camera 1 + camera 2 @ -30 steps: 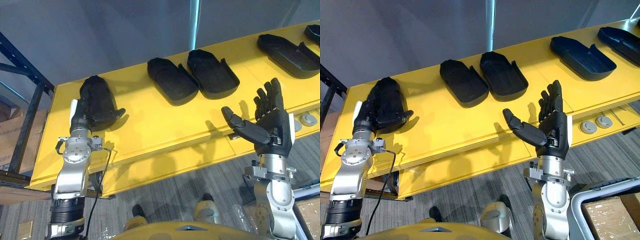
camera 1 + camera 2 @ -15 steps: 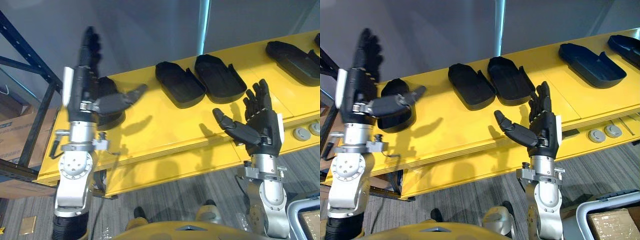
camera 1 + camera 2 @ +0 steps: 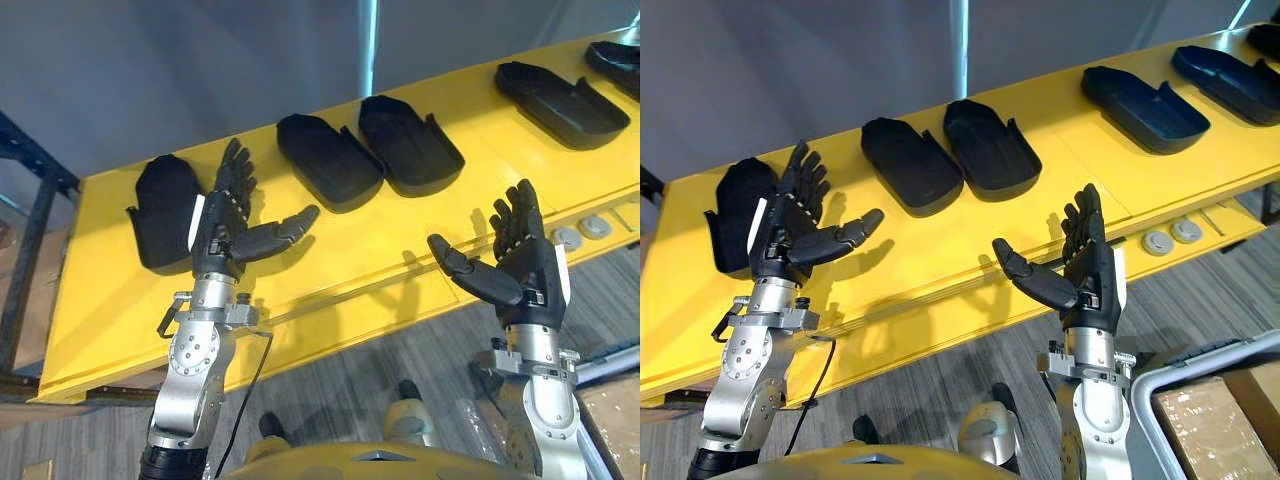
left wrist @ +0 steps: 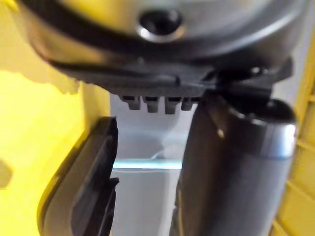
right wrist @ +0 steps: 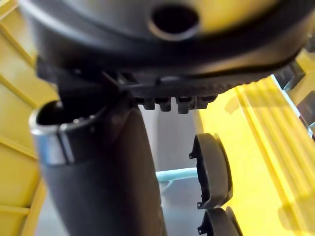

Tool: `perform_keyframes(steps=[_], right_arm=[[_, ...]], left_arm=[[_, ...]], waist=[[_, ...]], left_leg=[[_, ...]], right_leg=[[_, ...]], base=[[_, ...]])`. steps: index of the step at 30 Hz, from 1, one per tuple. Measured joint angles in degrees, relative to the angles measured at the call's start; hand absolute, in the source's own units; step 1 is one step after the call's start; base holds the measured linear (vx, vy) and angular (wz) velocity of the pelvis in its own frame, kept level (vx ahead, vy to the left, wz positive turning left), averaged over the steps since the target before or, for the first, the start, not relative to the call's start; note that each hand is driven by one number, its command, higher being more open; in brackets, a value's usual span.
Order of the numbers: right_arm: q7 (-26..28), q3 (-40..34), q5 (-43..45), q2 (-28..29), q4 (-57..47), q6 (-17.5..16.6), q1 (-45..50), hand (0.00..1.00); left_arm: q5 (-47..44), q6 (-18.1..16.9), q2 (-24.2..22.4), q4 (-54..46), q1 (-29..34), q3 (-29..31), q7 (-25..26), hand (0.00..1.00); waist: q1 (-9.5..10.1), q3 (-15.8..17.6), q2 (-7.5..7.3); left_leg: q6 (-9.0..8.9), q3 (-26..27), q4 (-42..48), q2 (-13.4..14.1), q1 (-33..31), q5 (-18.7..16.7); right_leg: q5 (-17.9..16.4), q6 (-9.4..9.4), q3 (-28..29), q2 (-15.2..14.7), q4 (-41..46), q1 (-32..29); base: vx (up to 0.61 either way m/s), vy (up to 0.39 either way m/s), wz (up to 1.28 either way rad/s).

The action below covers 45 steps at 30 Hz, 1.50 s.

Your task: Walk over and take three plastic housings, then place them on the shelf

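Left eye view, left hand (image 3: 222,228) fingers released beside housing (image 3: 160,212), right hand (image 3: 527,272) released

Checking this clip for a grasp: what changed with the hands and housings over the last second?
The left hand, lying on the leftmost housing a second ago, lifted off it, rose, then came down open just right of it, holding nothing. That housing remains on the yellow table. The right hand stays open by the table's front edge; the other housings are unmoved.
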Motion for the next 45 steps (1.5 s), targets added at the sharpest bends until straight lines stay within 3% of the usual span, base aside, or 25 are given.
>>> perform_keyframes(steps=[5, 8, 14, 22, 31, 45], right_arm=[[-0.1, 1.1, 0.0, -0.1, 0.0, -2.6, -0.4, 1.0], [-0.3, 2.0, 0.0, -1.0, 0.0, -3.1, -2.4, 1.0], [-1.3, 4.2, 0.0, -3.2, 0.3, -3.2, -6.6, 1.0], [-2.3, 5.4, 0.0, -3.2, 0.3, -4.4, -7.1, 1.0], [-2.4, 5.5, -0.1, -3.2, 0.3, -5.8, -6.7, 1.0], [-2.5, 5.7, -0.1, -3.0, 0.4, -6.2, -6.9, 1.0]], left_arm=[[2.4, -0.8, 0.0, 0.4, 0.1, -0.5, 4.1, 1.0], [4.0, -0.9, 0.0, 1.5, -1.1, -0.6, 6.3, 1.0], [4.2, -1.0, 0.0, 1.6, -5.0, -0.8, 8.6, 1.0], [6.3, -1.6, 0.0, 3.7, -6.2, -0.9, 10.9, 1.0], [6.6, -1.8, -1.1, 3.7, -6.1, -2.0, 13.3, 1.0], [8.6, -2.0, -2.1, 3.7, -5.2, -1.7, 12.6, 1.0]], waist=[[0.17, 1.8, -1.12], [0.3, 5.1, -1.29], [0.41, 10.1, -0.08], [0.49, 12.5, 0.82], [1.69, 13.2, 1.43], [2.08, 13.4, 1.69]], left_leg=[[-0.01, 0.6, 0.1, 0.0, -0.8, -0.6], [0.66, 0.2, 5.1, 0.6, -2.9, -2.6], [0.99, -0.4, 10.9, 1.4, -6.2, -5.2], [1.06, -1.1, 12.8, 1.1, -7.7, -5.9], [1.11, -2.0, 12.8, 0.8, -7.8, -6.0], [1.0, -4.1, 12.7, 0.8, -8.8, -5.7]], right_leg=[[-0.3, -0.45, 0.7, 0.1, 0.7, -1.6], [-0.4, -0.45, 1.4, 0.1, 2.5, -2.7], [-0.3, -0.33, 2.0, 0.0, 3.4, -3.9], [-1.1, 0.17, 1.9, -0.6, 5.1, -4.9], [-2.3, 0.35, 1.1, -0.9, 6.4, -4.8], [-2.9, 0.33, -1.0, -0.9, 6.4, -4.0]], base=[[-0.01, -0.009, -0.06], [-0.03, -0.018, -0.03], [-0.02, -0.006, -0.02], [-0.01, 0.001, 0.03], [0.0, -0.004, 0.05], [0.0, -0.008, 0.08]])
